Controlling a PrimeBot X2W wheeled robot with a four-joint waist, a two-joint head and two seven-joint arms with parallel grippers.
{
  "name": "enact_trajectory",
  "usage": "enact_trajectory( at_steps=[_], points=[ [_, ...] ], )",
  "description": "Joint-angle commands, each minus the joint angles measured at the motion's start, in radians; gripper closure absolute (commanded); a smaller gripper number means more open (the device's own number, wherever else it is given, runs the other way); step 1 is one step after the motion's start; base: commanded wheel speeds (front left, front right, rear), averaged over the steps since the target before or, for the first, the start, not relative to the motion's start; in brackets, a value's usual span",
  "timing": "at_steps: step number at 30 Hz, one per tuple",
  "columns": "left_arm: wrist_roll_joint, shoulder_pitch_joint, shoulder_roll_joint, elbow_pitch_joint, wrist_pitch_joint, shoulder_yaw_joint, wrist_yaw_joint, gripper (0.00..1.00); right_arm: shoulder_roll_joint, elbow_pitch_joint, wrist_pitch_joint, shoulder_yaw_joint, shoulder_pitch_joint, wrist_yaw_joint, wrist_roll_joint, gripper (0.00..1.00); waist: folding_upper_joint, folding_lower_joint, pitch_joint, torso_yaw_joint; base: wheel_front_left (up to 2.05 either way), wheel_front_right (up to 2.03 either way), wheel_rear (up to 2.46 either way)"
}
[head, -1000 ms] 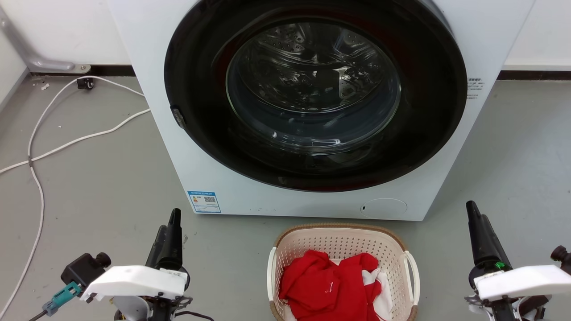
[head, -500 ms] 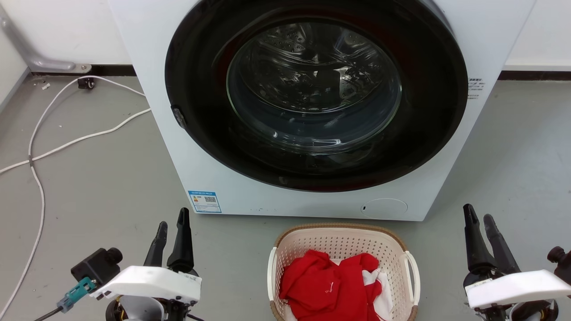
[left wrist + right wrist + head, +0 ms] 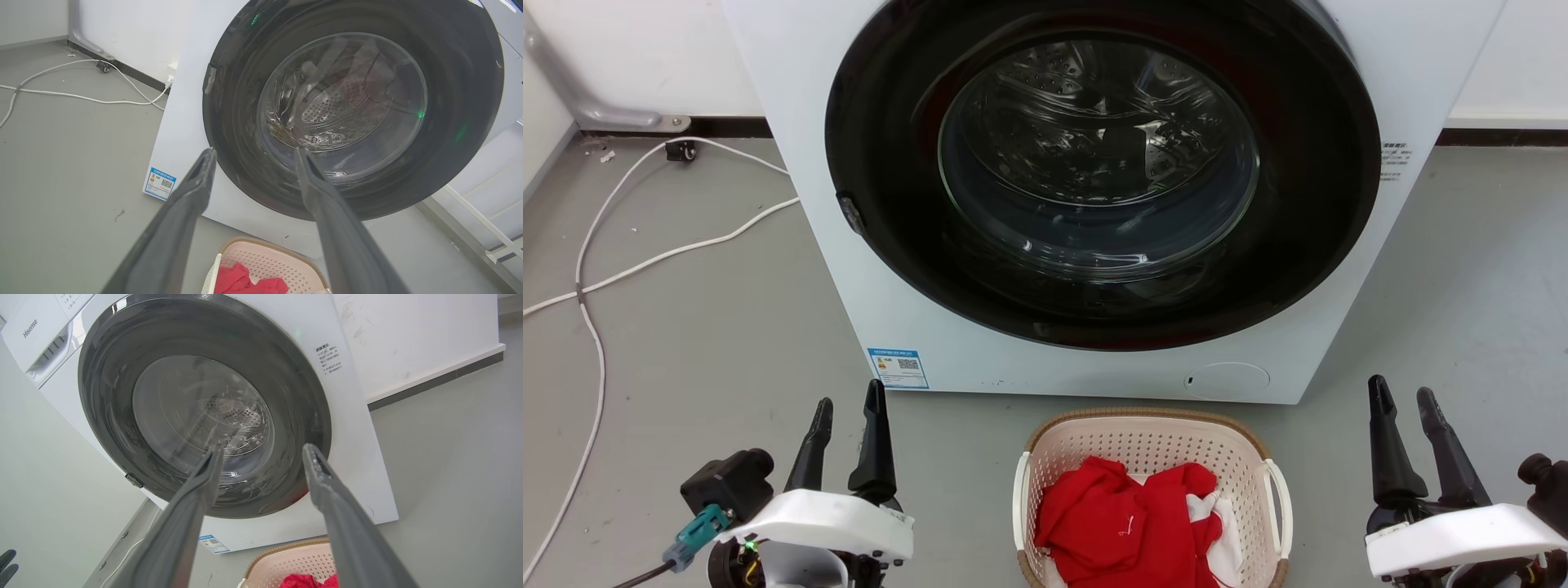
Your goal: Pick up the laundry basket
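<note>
The laundry basket (image 3: 1150,445) stands on the grey floor just in front of the washer, cream with perforated walls, a brown rim and white side handles. Red and white clothes lie inside it. My left gripper (image 3: 849,394) hovers open to the basket's left, well apart from it. My right gripper (image 3: 1401,389) stands open to the basket's right, also apart. The left wrist view catches the basket (image 3: 265,259) low between the open left gripper (image 3: 253,152) fingers. In the right wrist view the basket (image 3: 294,557) sits at the bottom edge under the open right gripper (image 3: 263,448).
A white front-loading washer (image 3: 1094,204) with a shut round dark door rises right behind the basket. White cables (image 3: 645,261) trail across the floor at the left. A white wall with dark skirting (image 3: 1503,135) runs behind. Open grey floor lies on both sides of the basket.
Both grippers have stayed open: their fingers were apart a second ago and still stand apart. Both arms have shifted slightly inward toward the basket. The basket has not moved.
</note>
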Motion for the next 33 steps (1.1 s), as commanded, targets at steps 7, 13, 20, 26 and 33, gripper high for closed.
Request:
enact_trajectory(
  at_steps=[7,13,20,26,33],
  points=[
    [0.098,0.009,0.015,-0.021,-0.026,-0.023,0.021,0.00,-0.002,-0.032,-0.026,0.007,0.014,0.000,-0.092,0.00,-0.0001,-0.0001,0.000,0.000,0.00,0.00,0.00],
    [0.163,0.014,0.021,-0.026,-0.042,-0.041,0.035,0.00,-0.002,-0.044,-0.041,0.006,0.024,0.000,-0.154,0.00,-0.0001,-0.0001,-0.001,0.000,0.00,0.00,0.00],
    [0.234,0.020,0.026,-0.035,-0.059,-0.061,0.053,0.00,-0.002,-0.057,-0.057,0.000,0.035,0.000,-0.224,0.00,-0.0001,-0.0001,-0.003,-0.002,0.00,0.00,0.00],
    [0.291,0.024,0.033,-0.037,-0.072,-0.079,0.061,0.00,-0.002,-0.067,-0.073,-0.002,0.043,0.000,-0.278,0.00,-0.0001,-0.0001,-0.003,-0.002,0.00,0.00,0.00],
    [0.354,0.029,0.037,-0.038,-0.087,-0.095,0.073,0.00,-0.002,-0.073,-0.087,0.004,0.055,0.000,-0.334,0.00,-0.0001,-0.0001,-0.002,-0.001,0.00,0.00,0.00]
  ],
)
